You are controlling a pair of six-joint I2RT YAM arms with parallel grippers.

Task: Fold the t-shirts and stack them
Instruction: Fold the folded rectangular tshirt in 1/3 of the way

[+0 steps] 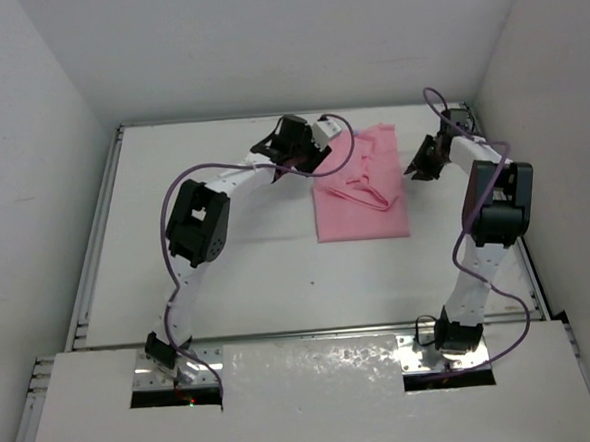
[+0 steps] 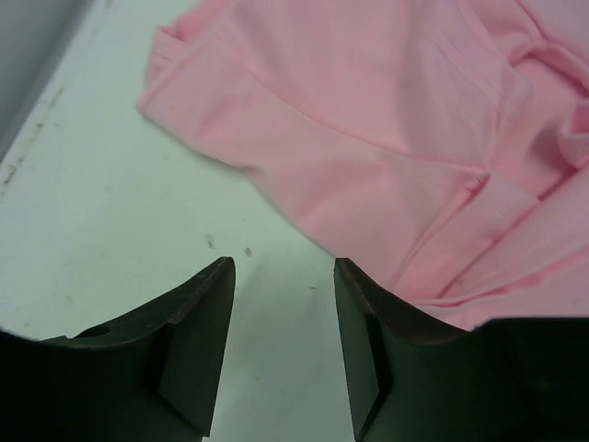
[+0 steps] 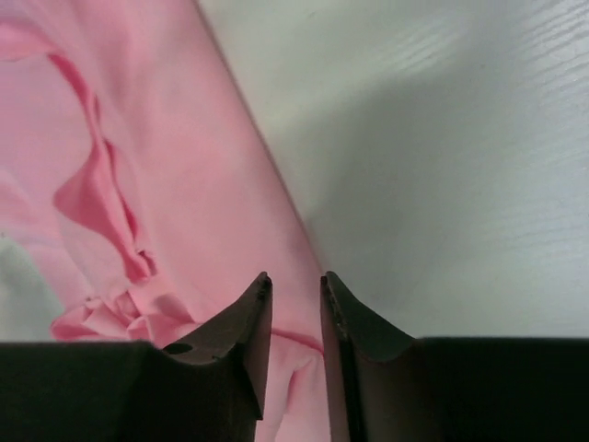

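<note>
The light-pink t-shirt (image 1: pixel 362 202) lies folded into a tall rectangle at the back middle of the white table, with rumpled folds on top. My left gripper (image 1: pixel 302 166) hovers at its left edge. In the left wrist view this gripper (image 2: pixel 283 267) is open, with bare table between its fingers and the t-shirt (image 2: pixel 368 120) just ahead and to the right. My right gripper (image 1: pixel 417 165) is at the shirt's right edge. In the right wrist view it (image 3: pixel 295 278) stands narrowly open over the t-shirt (image 3: pixel 166 138), gripping nothing that I can see.
White walls close in the table (image 1: pixel 248 274) at the back and on both sides. A metal rail (image 1: pixel 100 223) runs along the left edge. Purple cables (image 1: pixel 207 168) loop along both arms. The arm bases sit at the near edge.
</note>
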